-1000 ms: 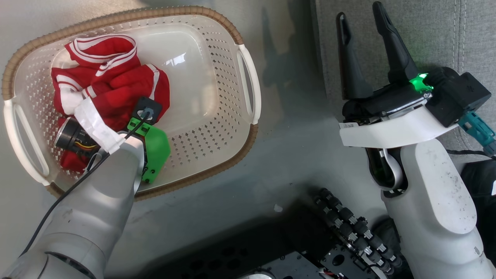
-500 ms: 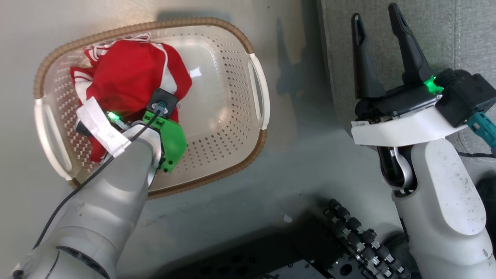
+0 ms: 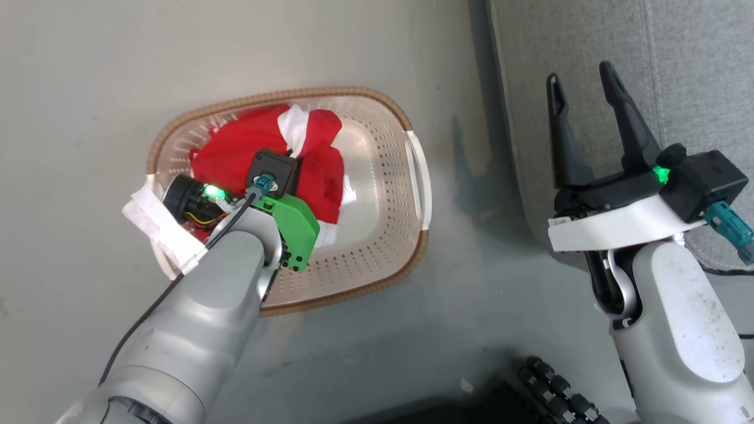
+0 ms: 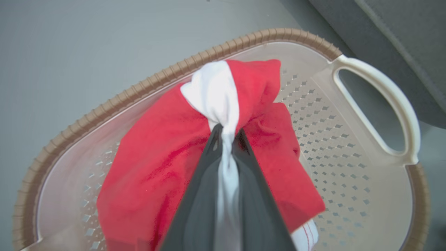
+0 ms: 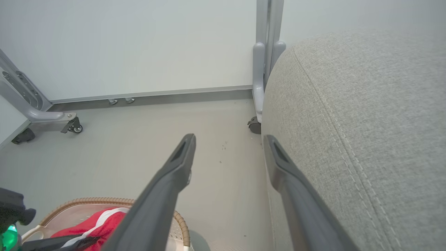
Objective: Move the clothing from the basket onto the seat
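The clothing is a bunched red bundle with a white band, hanging over the left half of the basket. My left gripper is shut on that white band, and the cloth droops around its dark fingers. In the head view my left wrist covers the fingers above the clothing and the basket. My right gripper stands open with nothing between its fingers, beside the edge of the light-grey seat. The right wrist view shows the seat to the right of the right gripper.
The basket stands on a smooth grey floor left of the seat. In the right wrist view a white panel on grey caster legs stands at the back, with a caster by the seat's corner. My base's black rollers show at the bottom.
The head camera has moved back, so the basket looks smaller and lower. My left gripper has gathered the clothing and raised it from the basket floor. The right gripper stays open.
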